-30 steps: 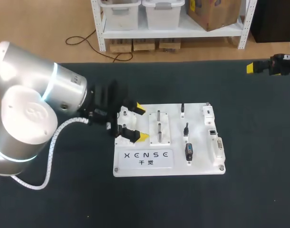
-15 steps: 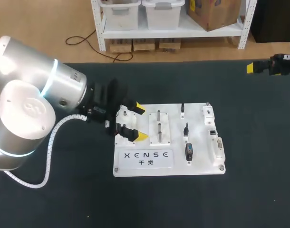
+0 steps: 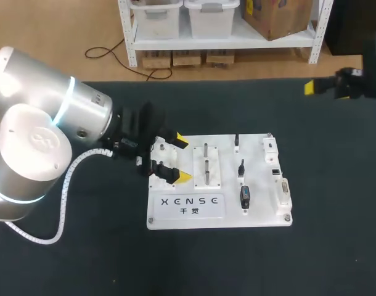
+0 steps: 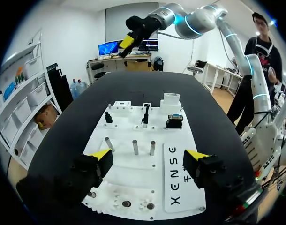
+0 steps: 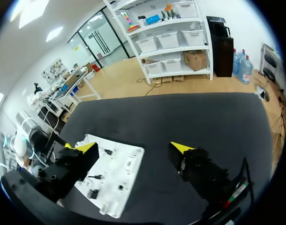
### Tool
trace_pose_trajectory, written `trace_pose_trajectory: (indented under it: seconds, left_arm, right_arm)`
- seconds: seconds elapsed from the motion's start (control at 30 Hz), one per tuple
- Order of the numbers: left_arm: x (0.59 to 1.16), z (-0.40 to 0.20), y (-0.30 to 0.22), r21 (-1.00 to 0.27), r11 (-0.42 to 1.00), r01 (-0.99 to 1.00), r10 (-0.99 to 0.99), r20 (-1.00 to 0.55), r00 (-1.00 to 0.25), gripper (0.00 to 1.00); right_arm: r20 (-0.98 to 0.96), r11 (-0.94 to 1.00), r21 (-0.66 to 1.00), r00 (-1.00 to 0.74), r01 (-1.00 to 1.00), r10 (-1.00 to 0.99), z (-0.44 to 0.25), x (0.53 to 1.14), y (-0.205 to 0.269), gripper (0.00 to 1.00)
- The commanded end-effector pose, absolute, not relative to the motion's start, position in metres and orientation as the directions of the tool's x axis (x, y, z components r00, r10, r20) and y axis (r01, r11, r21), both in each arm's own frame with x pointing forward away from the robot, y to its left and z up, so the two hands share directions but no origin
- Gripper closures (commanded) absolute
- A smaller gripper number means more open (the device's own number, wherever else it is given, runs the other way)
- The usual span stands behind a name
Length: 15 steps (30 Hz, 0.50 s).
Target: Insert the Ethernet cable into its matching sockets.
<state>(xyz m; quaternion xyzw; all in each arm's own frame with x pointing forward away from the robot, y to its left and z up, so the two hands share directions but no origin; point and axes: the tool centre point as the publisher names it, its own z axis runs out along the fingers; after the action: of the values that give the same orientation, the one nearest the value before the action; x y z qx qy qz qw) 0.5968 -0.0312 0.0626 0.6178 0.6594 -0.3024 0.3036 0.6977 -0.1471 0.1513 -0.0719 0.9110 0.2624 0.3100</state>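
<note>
A white board (image 3: 256,219) lies near the middle of the counter (image 3: 336,246). On the part of the board closest to the counter's near edge there is one row of big dark letters (image 3: 190,201). Two small signs (image 3: 189,211) sit right under them. In the right wrist view this print is too small to read.

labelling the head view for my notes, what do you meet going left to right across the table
left gripper → peg block → black connector → socket column → right gripper
</note>
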Motion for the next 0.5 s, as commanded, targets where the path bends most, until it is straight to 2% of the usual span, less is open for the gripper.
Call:
trace_pose_trajectory:
  seconds: [0.03, 0.5]
  left_arm:
    - [0.598, 0.062, -0.032, -0.025, 0.053, 0.998, 0.634, -0.772, -0.053, 0.00]
    - [0.598, 0.062, -0.032, -0.025, 0.053, 0.998, 0.634, -0.772, -0.053, 0.00]
  right_arm:
    - [-0.591, 0.897, 0.373, -0.806, -0.239, 0.031, 0.153, 0.693, -0.111, 0.00]
    - [-0.427, 0.972, 0.185, -0.903, -0.143, -0.051, 0.158, 0.656, -0.026, 0.00]
